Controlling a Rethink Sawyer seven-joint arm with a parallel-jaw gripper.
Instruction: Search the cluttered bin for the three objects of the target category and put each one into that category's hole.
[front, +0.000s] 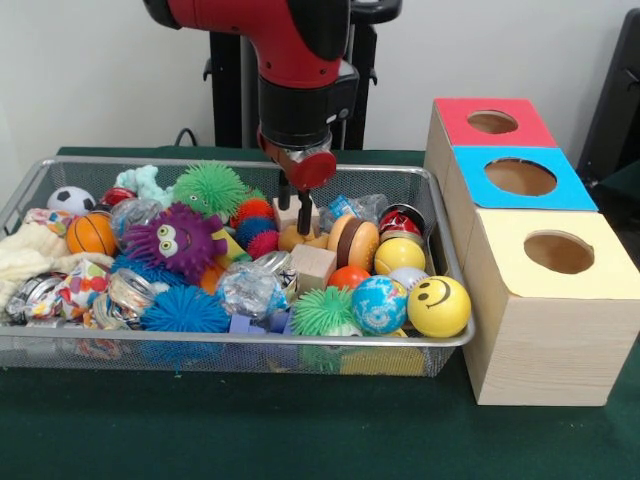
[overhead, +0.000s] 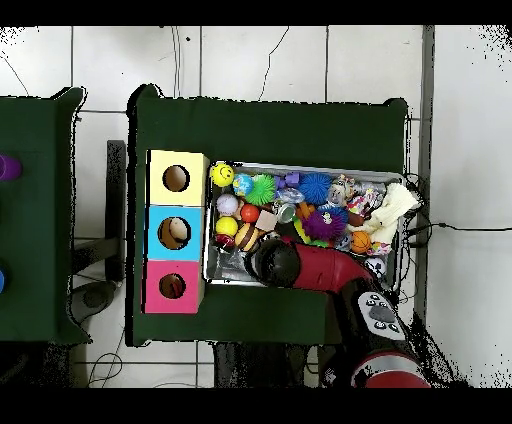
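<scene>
The gripper (front: 297, 222) reaches down into the bin (front: 440, 240) at its 12 o'clock side, its dark fingers spread nearly wide open over a pale wooden block (front: 292, 214); whether they clamp it I cannot tell. A second wooden block (front: 313, 265) lies just at 6 o'clock of it. The box (front: 540, 310) with red, blue and yellow holes stands at 3 o'clock of the bin.
</scene>
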